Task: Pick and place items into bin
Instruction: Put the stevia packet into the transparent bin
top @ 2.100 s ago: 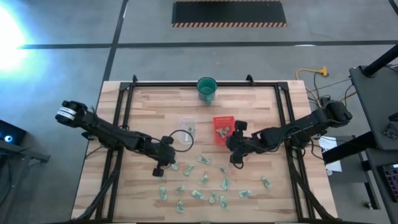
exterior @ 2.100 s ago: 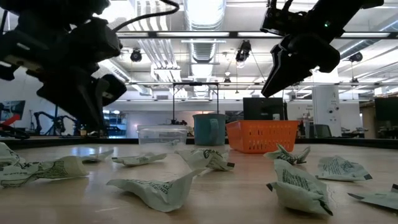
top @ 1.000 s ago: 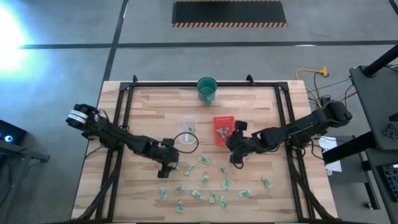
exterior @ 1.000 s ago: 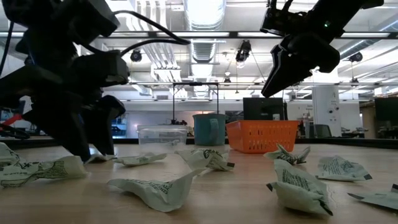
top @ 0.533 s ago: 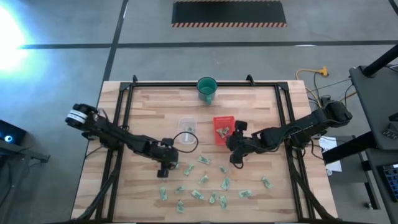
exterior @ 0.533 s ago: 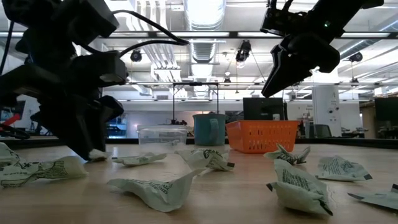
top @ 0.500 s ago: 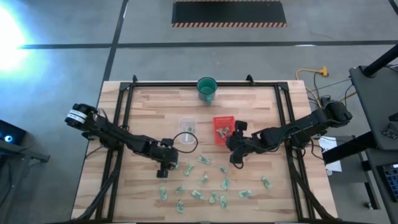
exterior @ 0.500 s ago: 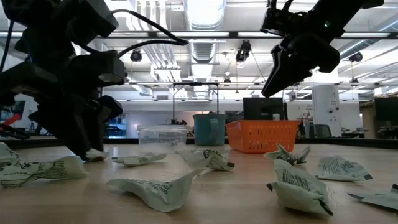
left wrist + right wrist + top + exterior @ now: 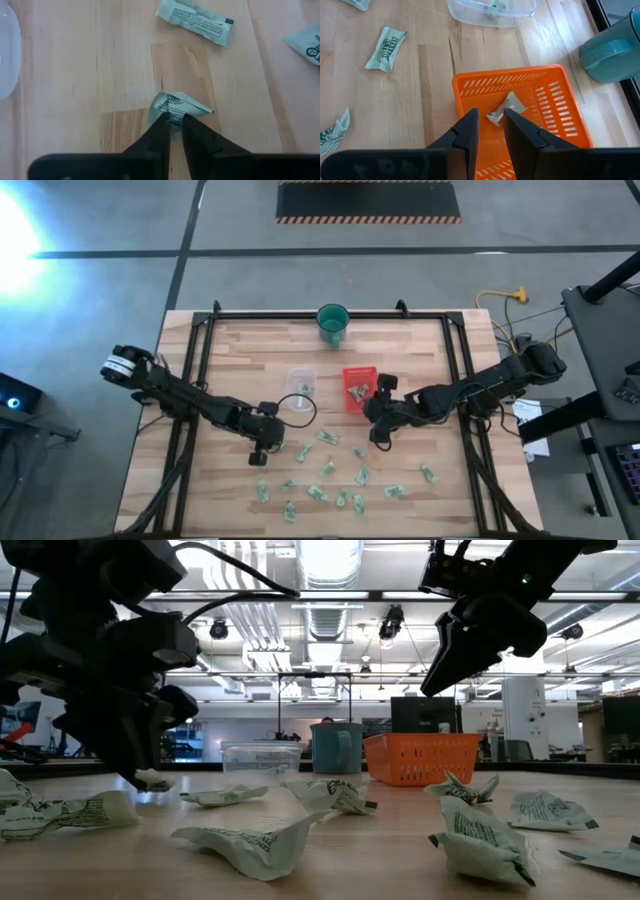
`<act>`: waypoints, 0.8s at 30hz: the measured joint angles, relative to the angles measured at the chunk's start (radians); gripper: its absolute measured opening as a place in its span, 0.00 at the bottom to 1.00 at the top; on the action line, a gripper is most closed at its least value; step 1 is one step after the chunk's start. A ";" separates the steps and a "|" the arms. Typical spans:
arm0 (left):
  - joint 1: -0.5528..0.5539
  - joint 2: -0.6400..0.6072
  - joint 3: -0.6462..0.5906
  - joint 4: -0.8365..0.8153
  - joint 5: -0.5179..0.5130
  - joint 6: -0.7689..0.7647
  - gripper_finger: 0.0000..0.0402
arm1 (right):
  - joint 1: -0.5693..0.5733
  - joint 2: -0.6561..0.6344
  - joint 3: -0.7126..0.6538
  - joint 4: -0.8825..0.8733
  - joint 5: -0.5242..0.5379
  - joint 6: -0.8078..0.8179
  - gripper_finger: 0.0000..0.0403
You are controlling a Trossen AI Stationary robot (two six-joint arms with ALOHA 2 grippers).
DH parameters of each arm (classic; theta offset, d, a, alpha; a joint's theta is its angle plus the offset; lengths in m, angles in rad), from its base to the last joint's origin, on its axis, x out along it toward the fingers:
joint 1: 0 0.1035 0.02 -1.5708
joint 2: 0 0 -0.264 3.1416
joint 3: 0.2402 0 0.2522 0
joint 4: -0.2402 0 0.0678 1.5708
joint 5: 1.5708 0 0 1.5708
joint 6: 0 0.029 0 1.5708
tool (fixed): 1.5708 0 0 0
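Pale wooden table (image 9: 250, 370) under me, green-and-white packets (image 9: 325, 470) scattered along its near half. My left hand (image 9: 172, 120) is clenched on one crumpled packet (image 9: 176, 106), low over the boards. My right hand (image 9: 490, 122) hovers above the orange basket (image 9: 550, 107), fingers slightly apart and empty; one packet (image 9: 506, 107) lies inside.

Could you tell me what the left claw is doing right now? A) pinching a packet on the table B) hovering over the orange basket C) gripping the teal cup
A: the left claw is pinched shut on a crumpled packet on the table.
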 joint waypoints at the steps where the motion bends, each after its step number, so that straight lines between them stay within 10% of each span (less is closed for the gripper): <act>1: 0.000 0.000 0.000 0.000 0.000 0.000 0.05 | 0.000 0.000 0.000 0.000 0.000 0.000 0.20; 14: 0.002 -0.047 0.027 -0.003 -0.068 0.126 0.03 | 0.000 0.000 0.000 0.000 0.000 -0.002 0.21; 24: 0.033 -0.153 0.072 0.017 -0.493 0.312 0.03 | 0.000 0.000 0.000 0.002 0.000 -0.001 0.19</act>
